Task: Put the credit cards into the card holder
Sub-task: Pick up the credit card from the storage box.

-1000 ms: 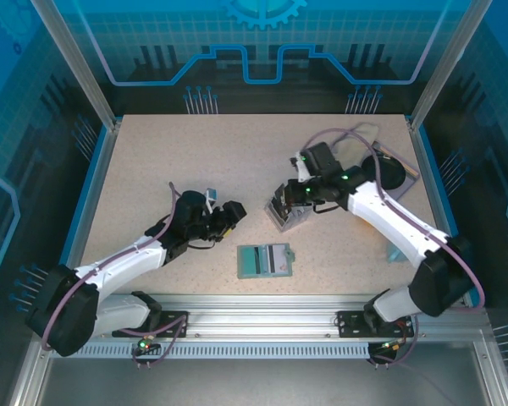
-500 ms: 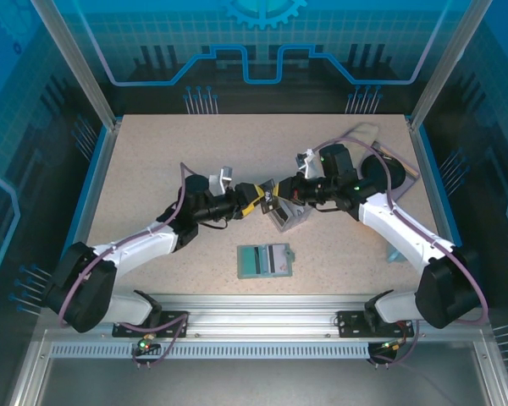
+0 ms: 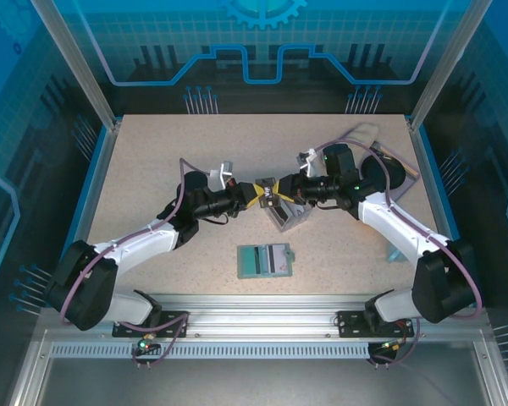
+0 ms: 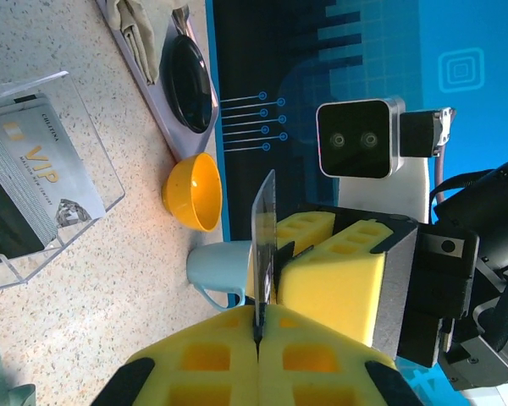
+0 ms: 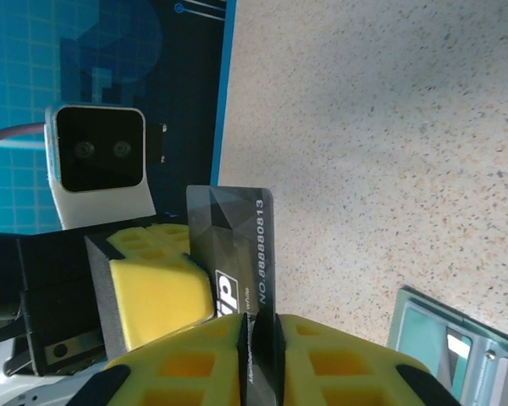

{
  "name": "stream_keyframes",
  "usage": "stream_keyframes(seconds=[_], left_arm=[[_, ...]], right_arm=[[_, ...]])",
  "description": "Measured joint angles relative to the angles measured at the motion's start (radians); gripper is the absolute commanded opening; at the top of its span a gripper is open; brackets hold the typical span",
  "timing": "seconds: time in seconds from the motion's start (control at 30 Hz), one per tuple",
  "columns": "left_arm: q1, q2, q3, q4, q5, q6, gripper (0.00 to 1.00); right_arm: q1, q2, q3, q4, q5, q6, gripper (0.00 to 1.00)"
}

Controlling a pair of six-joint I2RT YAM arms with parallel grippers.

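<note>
A dark credit card (image 3: 269,196) hangs in the air between both grippers over the table's middle. My left gripper (image 4: 258,326) is shut on its lower edge, the card (image 4: 265,228) standing edge-on. My right gripper (image 5: 258,326) has its pads slightly parted around the same card (image 5: 233,237), a thin gap beside it. The card holder (image 3: 265,260) lies open and flat nearer the bases, its teal inside (image 5: 457,347) showing. A pale credit card marked VIP (image 4: 34,169) leans in a clear plastic box (image 3: 289,216) just below the grippers.
At the right back stand a tray (image 3: 364,139) and a black pan (image 4: 189,80). A yellow bowl (image 4: 195,190) and a pale blue cup (image 4: 220,271) sit near the right edge.
The left arm swung up to the middle to meet the right gripper and shut on the dark card. The right gripper's jaws have begun to part.
</note>
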Motion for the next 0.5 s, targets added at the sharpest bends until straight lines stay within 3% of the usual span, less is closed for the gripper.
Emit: stream_keyframes(seconds=[0.5], left_arm=[[0.003,0.005,0.011,0.019,0.067,0.021,0.03]], right_arm=[[-0.027,0.013,0.0,0.01,-0.119,-0.019,0.15]])
